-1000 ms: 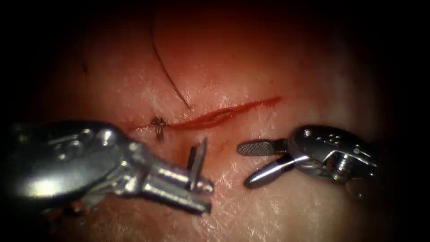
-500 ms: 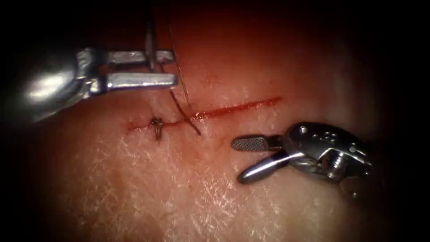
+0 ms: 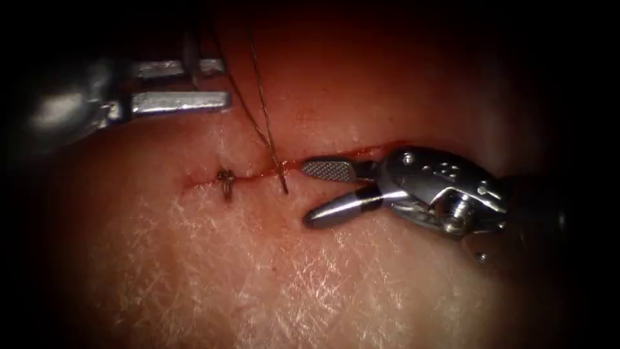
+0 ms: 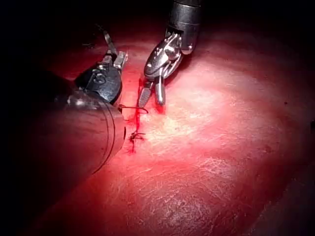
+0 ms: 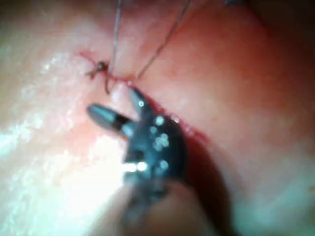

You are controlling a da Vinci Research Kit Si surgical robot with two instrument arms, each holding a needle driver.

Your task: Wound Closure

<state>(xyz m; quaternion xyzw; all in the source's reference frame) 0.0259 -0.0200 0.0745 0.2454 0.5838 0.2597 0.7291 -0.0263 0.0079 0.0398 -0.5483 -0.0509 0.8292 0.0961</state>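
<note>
Right tool (image 3: 316, 194) moved onto cut (image 3: 336, 157).

a finished knot (image 3: 226, 178) sits near the left end of the cut (image 3: 258, 173), small and dark, with short cut ends (image 3: 228, 194) poking out of it on the near side. red fluid (image 3: 378, 150) lines the cut from the knot rightward and tints the tissue (image 3: 258, 278) just around it. in the left wrist view the fluid shows brightest just beside the knot.
</note>
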